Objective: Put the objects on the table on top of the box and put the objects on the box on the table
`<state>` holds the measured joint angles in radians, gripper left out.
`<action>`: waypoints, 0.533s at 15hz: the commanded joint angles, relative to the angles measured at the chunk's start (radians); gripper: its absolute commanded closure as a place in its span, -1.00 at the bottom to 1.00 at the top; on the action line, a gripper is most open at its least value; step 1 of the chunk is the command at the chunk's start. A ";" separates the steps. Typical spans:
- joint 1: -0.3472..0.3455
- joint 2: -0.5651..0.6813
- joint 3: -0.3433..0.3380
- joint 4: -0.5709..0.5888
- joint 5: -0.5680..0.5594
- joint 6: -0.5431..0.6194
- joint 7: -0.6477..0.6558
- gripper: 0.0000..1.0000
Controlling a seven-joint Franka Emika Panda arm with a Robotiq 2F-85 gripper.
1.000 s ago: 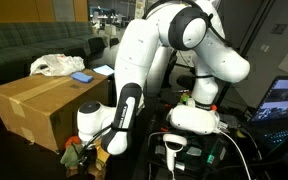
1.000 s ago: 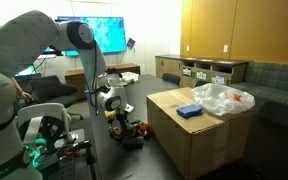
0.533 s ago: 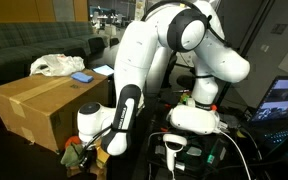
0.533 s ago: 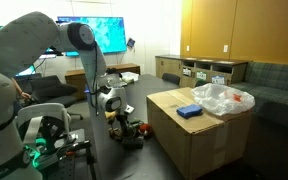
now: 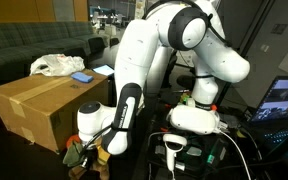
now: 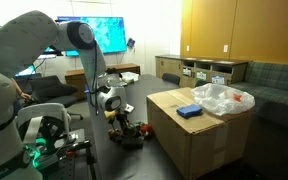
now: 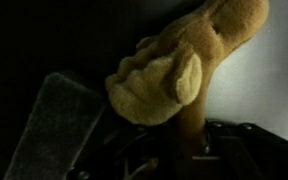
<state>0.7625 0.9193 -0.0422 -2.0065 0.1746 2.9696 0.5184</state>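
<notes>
- While your gripper (image 6: 118, 120) hangs low over the table (image 6: 124, 162), a tan plush toy (image 7: 164, 80) fills its wrist view, just beside one finger pad (image 7: 59, 125).
- Whether the jaws grip the toy cannot be told.
- Beside the gripper stands the box (image 6: 189, 140), bearing a blue item (image 6: 189, 110) and a plastic bag (image 6: 224, 98).

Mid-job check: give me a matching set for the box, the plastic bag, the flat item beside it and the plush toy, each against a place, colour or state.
1 box
2 plastic bag
3 flat item
4 plush toy

a blue
b crumpled, whitish
c tan, close to the gripper
d brown, bearing two things

Pairs: 1-d, 2-b, 3-a, 4-c.
</notes>
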 commanded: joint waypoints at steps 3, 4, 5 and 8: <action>-0.057 -0.159 0.058 -0.152 -0.069 -0.130 -0.172 0.94; -0.065 -0.188 0.066 -0.171 -0.090 -0.178 -0.196 0.93; -0.063 -0.219 0.065 -0.189 -0.112 -0.231 -0.207 0.93; -0.078 -0.315 0.084 -0.228 -0.184 -0.386 -0.245 0.93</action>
<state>0.7131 0.7339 0.0160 -2.1602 0.0550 2.7055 0.3196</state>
